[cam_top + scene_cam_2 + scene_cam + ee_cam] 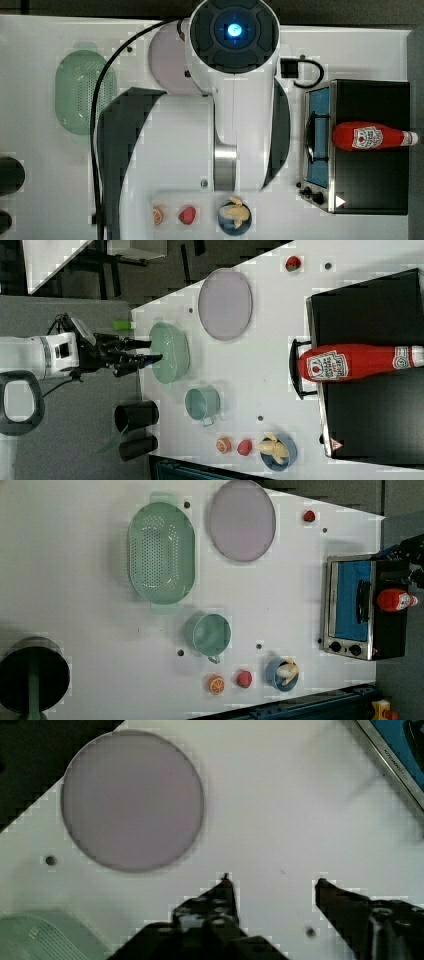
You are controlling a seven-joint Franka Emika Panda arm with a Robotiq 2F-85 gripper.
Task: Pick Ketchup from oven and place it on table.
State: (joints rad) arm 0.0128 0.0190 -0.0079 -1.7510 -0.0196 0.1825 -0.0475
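Tabletop (pixel 75 580) clutter: green colander (pixel 161 553), lilac plate (pixel 242 520), green mug (pixel 209 634), orange half (pixel 216 684), strawberry (pixel 244 678), blue bowl w/ banana (pixel 281 673). None between pincer (pixel 272 882) & oven (pixel 370 147). Ketchup (pixel 370 136) lies on its side atop oven, long axis across the top, cap twd top view's right. Pincer partly open, holding nothing.

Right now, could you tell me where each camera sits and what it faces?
Top view: overhead, above the arm; arm body, oven, ketchup.
Left view: high above the table, gripper at the right edge.
Right view: high on the oven's side; gripper open at the far edge.
Wrist view: looks down at the plate past open fingers.
All share the oven.
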